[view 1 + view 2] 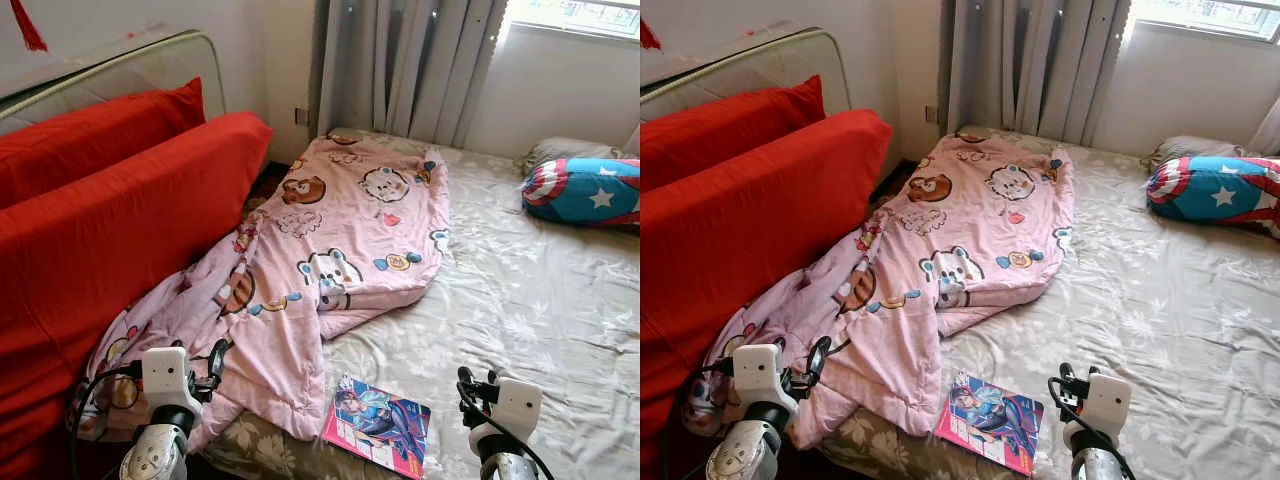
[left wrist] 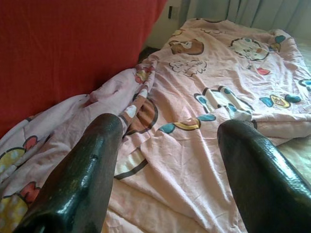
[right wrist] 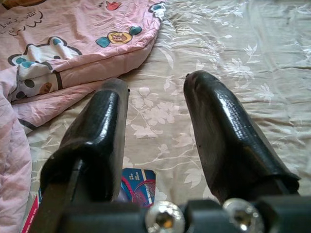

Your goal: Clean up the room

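Black fingers on both my grippers are spread apart w/ nothing between them. Left gripper (image 2: 167, 160) hovers over the near end of the pink blanket (image 1: 330, 250), right gripper (image 3: 155, 141) hovers over the floral bedsheet (image 1: 520, 300) just past the comic book (image 1: 378, 422). That book lies flat on the sheet near the bed's front edge, b/w my two arms, its corner right beside the blanket's hem, can't tell if touching. Blanket's the cartoon-animal one, rumpled, running diagonally from the near left corner up to the far side of the bed, its left edge bunched against the red cushions (image 1: 110, 220) stacked along the left. Further back on the right there's a blue star-print pillow (image 1: 585, 190) w/ red and white on it, well apart from the blanket, and a pale pillow (image 1: 560, 150) tucked behind it. Grey curtains (image 1: 410, 65) hang at the far wall, window (image 1: 580, 15) top right.
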You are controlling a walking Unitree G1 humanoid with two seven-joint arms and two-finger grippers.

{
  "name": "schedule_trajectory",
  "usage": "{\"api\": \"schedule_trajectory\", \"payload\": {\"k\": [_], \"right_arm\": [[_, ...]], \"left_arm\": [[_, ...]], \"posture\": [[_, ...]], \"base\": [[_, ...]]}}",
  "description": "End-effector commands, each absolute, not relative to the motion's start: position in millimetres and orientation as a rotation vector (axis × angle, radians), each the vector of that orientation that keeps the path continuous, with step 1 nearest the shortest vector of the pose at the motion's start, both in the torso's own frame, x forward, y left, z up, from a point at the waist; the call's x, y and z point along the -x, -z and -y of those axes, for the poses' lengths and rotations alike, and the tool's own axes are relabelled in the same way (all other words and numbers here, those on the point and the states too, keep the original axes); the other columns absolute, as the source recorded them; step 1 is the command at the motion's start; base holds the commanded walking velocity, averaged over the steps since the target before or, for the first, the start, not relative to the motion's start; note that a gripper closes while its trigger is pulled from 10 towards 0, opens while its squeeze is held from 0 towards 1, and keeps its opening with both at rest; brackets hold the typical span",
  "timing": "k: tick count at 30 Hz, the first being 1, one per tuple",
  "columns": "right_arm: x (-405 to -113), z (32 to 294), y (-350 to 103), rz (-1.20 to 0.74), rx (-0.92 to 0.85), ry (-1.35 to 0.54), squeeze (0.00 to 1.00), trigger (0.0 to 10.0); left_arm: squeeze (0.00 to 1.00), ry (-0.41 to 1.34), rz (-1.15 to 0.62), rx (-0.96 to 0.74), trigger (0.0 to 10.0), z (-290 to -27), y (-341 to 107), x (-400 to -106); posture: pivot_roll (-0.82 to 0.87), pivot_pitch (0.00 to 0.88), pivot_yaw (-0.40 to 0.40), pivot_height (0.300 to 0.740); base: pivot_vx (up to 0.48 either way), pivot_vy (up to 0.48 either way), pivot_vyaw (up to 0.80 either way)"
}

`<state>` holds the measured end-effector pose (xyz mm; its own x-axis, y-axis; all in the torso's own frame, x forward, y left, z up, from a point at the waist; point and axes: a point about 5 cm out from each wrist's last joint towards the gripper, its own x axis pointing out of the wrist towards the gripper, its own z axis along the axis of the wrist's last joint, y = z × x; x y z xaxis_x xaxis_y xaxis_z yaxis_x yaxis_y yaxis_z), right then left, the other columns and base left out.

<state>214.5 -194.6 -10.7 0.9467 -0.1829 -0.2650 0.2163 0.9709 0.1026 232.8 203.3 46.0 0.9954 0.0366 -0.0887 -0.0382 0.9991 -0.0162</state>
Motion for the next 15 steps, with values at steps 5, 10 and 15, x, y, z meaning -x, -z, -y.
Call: {"api": "schedule_trajectory", "payload": {"k": [5,10,15], "right_arm": [[-218.8,193.8,10.1,-0.276,-0.127,0.202,0.00,10.0],[-222.0,192.0,9.0,-0.262,-0.139,0.191,0.00,10.0],[-222.7,192.1,8.5,-0.260,-0.143,0.195,0.00,10.0]], "left_arm": [[0.00,-0.037,-0.094,0.015,10.0,-204.0,-47.7,-232.3],[0.00,-0.038,-0.100,0.017,10.0,-204.8,-48.3,-233.1],[0.00,-0.037,-0.102,0.016,10.0,-205.3,-48.3,-233.0]], "posture": [[0.05,0.000,-0.062,0.710],[0.05,0.000,-0.057,0.681],[0.05,0.000,-0.055,0.681]], "base": [[0.000,0.000,0.00],[0.000,0.000,0.00],[0.000,0.000,0.00]]}}
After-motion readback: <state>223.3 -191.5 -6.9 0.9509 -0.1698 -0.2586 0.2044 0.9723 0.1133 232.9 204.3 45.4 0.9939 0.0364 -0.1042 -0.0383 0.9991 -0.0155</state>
